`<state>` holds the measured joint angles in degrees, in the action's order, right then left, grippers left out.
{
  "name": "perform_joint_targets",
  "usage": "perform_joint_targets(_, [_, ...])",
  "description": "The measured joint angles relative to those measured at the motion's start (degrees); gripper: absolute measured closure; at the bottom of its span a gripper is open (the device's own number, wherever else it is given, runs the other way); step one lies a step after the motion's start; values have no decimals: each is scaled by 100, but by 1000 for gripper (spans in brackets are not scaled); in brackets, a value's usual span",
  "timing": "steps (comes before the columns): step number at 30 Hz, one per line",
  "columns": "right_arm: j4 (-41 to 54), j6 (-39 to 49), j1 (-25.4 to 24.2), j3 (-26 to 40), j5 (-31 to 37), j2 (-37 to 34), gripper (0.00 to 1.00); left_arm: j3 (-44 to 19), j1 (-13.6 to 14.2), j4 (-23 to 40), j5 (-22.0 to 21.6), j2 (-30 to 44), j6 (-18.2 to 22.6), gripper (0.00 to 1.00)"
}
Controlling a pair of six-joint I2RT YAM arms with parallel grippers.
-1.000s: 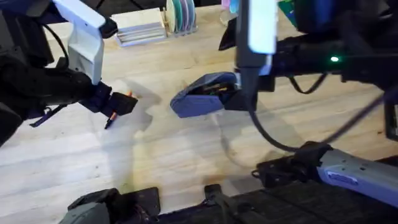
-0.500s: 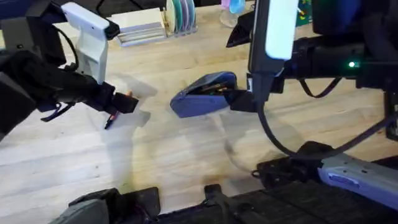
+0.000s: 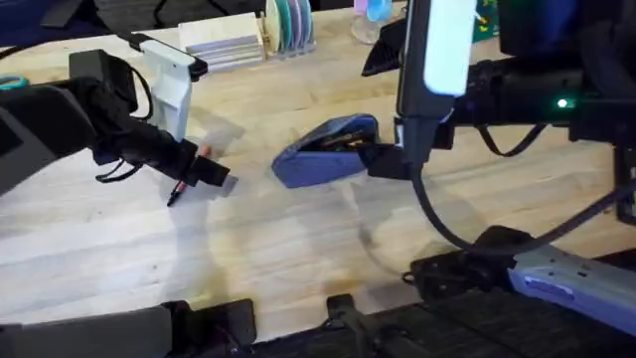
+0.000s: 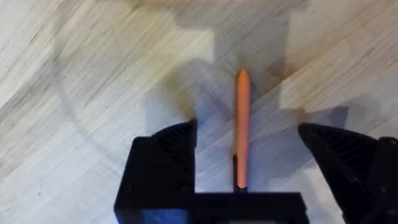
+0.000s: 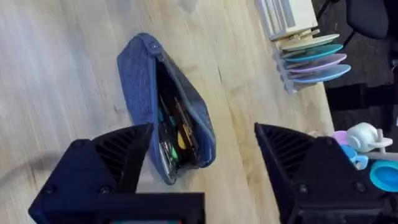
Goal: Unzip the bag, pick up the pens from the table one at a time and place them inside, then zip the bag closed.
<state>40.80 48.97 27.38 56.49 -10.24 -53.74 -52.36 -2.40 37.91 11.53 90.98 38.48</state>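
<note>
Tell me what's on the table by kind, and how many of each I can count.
Pouch, open, with pens inside too jumbled to count: 1
Orange pen lying on the table, between the left gripper's open fingers: 1
White slatted box: 1
Stack of coloured plates: 1
Total: 4 things, not counting the cups and other items at the table's edges

White slatted box (image 3: 227, 45); pastel discs, perhaps plates (image 3: 289, 24), racked beside it.

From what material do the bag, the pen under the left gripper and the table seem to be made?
The bag: blue-grey woven fabric, denim-like and matte, sagging softly. The pen: probably plastic, with a smooth orange barrel. The table: light wood, with plank seams and grain lines, and a faint sheen.
</note>
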Motion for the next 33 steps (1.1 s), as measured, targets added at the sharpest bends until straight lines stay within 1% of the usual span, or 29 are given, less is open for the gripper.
perform_joint_targets(7, [13, -15, 0, 0, 0, 0, 4, -6, 0, 6, 0, 4, 0, 4])
perform_joint_targets(8, [13, -15, 0, 0, 0, 0, 4, -6, -2, 8, 0, 4, -5, 27])
perform_joint_targets(9, [13, -15, 0, 0, 0, 0, 4, -8, -2, -2, 0, 4, -25, 88])
perform_joint_targets(10, [13, -15, 0, 0, 0, 0, 3, -13, 0, -44, 10, 11, -55, 582])
perform_joint_targets(11, [13, -15, 0, 0, 0, 0, 3, -13, 0, -47, 22, 11, -54, 737])
perform_joint_targets(12, [13, -13, 0, 0, 0, 0, 3, -13, 0, -65, 19, 11, -52, 859])
perform_joint_targets(13, [13, -15, 0, 0, 0, 0, 3, -13, 0, -77, 50, 11, -44, 931])
perform_joint_targets(15, [11, -13, 0, 0, 0, 0, 3, -15, 7, -90, 67, 11, -42, 954])
perform_joint_targets(21, [4, -12, 0, 0, 2, 50, 4, -16, 5, -197, 60, 11, -44, 958])
perform_joint_targets(26, [4, -11, 0, 0, 0, 349, 4, -183, 41, -184, -71, -10, -222, 958])
perform_joint_targets(29, [26, -13, 0, 0, 1, 559, 3, -435, 162, -196, -107, -207, -349, 958])
perform_joint_targets(33, [195, -117, 0, 0, 0, 836, 3, -781, 482, -203, -109, -654, -697, 958])
